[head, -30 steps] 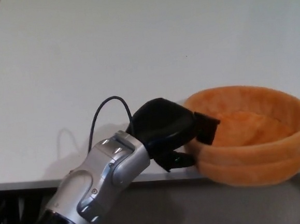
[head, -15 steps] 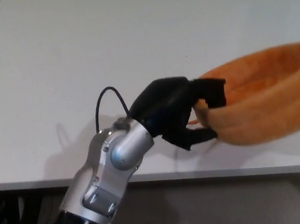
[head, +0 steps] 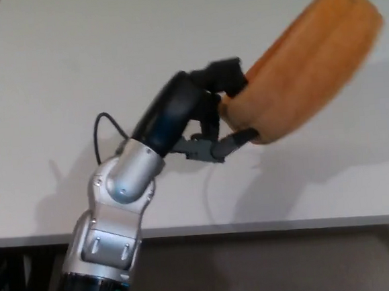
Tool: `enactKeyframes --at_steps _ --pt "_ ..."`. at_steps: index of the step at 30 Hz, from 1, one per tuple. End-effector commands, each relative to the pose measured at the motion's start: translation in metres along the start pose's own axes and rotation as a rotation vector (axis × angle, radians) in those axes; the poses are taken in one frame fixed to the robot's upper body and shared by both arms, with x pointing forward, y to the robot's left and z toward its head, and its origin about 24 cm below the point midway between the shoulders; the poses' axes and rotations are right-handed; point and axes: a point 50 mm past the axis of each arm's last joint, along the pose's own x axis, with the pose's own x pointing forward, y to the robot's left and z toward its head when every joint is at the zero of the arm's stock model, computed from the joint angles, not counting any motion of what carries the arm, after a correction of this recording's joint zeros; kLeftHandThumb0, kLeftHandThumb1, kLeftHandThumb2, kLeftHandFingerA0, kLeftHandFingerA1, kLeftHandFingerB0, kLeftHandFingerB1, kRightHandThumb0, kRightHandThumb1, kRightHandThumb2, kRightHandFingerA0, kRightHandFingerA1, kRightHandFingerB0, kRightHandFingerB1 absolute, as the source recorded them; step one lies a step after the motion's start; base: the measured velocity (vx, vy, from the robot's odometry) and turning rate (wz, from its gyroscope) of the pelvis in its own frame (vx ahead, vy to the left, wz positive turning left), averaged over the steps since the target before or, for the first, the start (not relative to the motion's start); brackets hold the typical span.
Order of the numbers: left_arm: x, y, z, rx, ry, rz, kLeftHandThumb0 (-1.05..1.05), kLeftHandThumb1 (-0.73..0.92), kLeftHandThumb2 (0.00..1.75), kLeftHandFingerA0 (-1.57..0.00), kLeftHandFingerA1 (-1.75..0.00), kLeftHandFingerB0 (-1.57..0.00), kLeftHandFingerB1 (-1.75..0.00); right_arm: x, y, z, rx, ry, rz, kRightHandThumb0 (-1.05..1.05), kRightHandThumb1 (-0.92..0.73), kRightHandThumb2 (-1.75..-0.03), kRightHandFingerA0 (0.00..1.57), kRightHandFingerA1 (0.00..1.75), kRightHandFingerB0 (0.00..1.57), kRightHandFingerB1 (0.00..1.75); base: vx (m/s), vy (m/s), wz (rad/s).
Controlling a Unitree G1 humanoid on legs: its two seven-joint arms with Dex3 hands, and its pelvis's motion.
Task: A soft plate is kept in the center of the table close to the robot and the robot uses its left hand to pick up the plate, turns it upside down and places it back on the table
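You have the white table (head: 73,54) filling nearly the whole head view, its near edge running straight across the bottom, with a dark strip of floor below it. Next in size is the left arm (head: 115,212), which enters at about 7 o'clock and reaches up toward the centre: a black cuff at the very bottom, silver casing above it, then a glossy black wrist shell. A thin black cable (head: 102,129) loops out from the arm at roughly 9 o'clock of the wrist and curves back in. The plate (head: 306,66) sits at about 2 o'clock of the frame, off the table and held in the air; it is orange, soft and ribbed along its side, and it is tipped steeply so that you see mostly its outer wall and underside, its far end slightly blurred. Its shadow lies on the table below and to the right, around 4 o'clock. The left hand (head: 215,113) is clamped on the plate's lower-left rim, near the centre of the view: one finger (head: 226,72) hooks over the top of the rim, and another digit (head: 228,143) presses from beneath, so the rim is pinched between them. Your right hand does not show anywhere.
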Motion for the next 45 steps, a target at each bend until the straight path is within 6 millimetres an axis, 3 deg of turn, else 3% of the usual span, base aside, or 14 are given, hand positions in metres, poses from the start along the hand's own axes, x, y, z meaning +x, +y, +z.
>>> enactKeyframes --at_steps 1,2,4,5,20,29,30,34,35,36,37,41,44,45 --pt "-0.083 0.097 -0.082 -1.689 -0.273 1.133 -0.26 0.79 0.60 -0.96 -1.75 -0.40 -1.75 -0.005 -0.008 -0.007 0.006 0.031 -0.029 -0.74 -0.91 -0.68 0.35 0.47 0.15 0.26 0.00 0.000 0.00" --pt "-0.087 0.095 -0.087 -1.703 -0.267 1.175 -0.46 0.56 0.87 -1.25 -1.51 -0.81 -1.27 -0.004 -0.008 -0.007 0.010 0.033 -0.030 -0.75 -0.91 -0.69 0.34 0.47 0.15 0.27 0.00 0.000 0.00" --pt "-0.093 0.091 -0.095 -1.737 -0.262 1.238 -0.49 0.57 0.86 -1.26 -1.54 -0.83 -1.30 -0.004 -0.008 -0.007 0.010 0.033 -0.026 -0.75 -0.91 -0.69 0.34 0.48 0.15 0.27 0.00 0.000 0.00" --pt "-0.095 0.090 -0.098 -1.740 -0.261 1.246 -0.35 0.76 0.62 -1.00 -1.75 -0.53 -1.75 -0.004 -0.008 -0.007 0.007 0.032 -0.025 -0.75 -0.91 -0.68 0.34 0.49 0.15 0.28 0.00 0.000 0.00" --pt "-0.118 0.053 -0.131 -1.822 0.040 1.546 -0.41 0.84 0.64 -1.10 -1.75 -0.58 -1.75 -0.002 -0.007 -0.003 0.000 0.023 -0.022 -0.73 -0.90 -0.67 0.35 0.49 0.15 0.28 0.00 0.000 0.00" --pt "-0.123 0.048 -0.149 -1.796 0.454 1.602 -0.43 0.87 0.65 -1.09 -1.75 -0.47 -1.15 -0.001 -0.007 0.002 0.002 0.029 -0.024 -0.75 -0.88 -0.67 0.34 0.50 0.16 0.29 0.00 0.000 0.00" --pt "-0.124 0.049 -0.150 -1.779 0.494 1.586 -0.52 0.71 1.08 -1.36 -1.48 -0.58 -0.84 0.000 -0.008 0.001 -0.003 0.030 -0.025 -0.75 -0.89 -0.67 0.34 0.49 0.16 0.28 0.00 0.000 0.00" --pt "-0.129 0.052 -0.154 -1.777 0.594 1.575 -0.48 0.67 1.07 -1.37 -1.45 -0.43 -0.74 0.001 -0.009 -0.001 0.007 0.021 -0.025 -0.74 -0.88 -0.67 0.35 0.50 0.16 0.28 0.00 0.000 0.00" --pt "-0.130 0.051 -0.155 -1.794 0.599 1.572 -0.41 0.86 0.66 -1.10 -1.75 -0.39 -0.80 0.001 -0.009 -0.002 0.011 0.020 -0.026 -0.74 -0.88 -0.67 0.36 0.51 0.16 0.29 0.00 0.000 0.00" --pt "-0.129 0.052 -0.155 -1.796 0.619 1.561 -0.44 0.65 1.05 -1.34 -1.44 -0.41 -0.74 0.002 -0.009 0.000 0.018 0.009 -0.028 -0.73 -0.88 -0.67 0.36 0.52 0.16 0.29 0.00 0.000 0.00" --pt "-0.129 0.050 -0.156 -1.796 0.639 1.565 -0.40 0.83 0.69 -1.12 -1.72 -0.32 -0.73 0.002 -0.009 0.001 0.013 0.009 -0.025 -0.75 -0.88 -0.67 0.34 0.52 0.15 0.30 0.00 0.000 0.00" --pt "-0.136 0.038 -0.162 -1.792 0.731 1.547 -0.23 0.67 0.93 -1.13 -1.64 -0.25 -0.66 0.003 -0.009 0.002 -0.007 0.006 -0.025 -0.74 -0.89 -0.67 0.36 0.51 0.15 0.29 0.00 0.000 0.00" --pt "-0.141 0.029 -0.167 -1.807 0.789 1.528 -0.28 0.67 0.87 -1.12 -1.71 -0.29 -0.71 0.004 -0.009 0.003 0.007 -0.002 -0.024 -0.74 -0.88 -0.67 0.36 0.52 0.15 0.29 0.00 0.000 0.00" --pt "-0.144 0.025 -0.169 -1.816 0.812 1.519 -0.44 0.55 1.01 -1.35 -1.42 -0.42 -0.75 0.004 -0.009 0.004 0.006 -0.006 -0.022 -0.74 -0.89 -0.67 0.35 0.52 0.15 0.29 0.00 0.000 0.00"
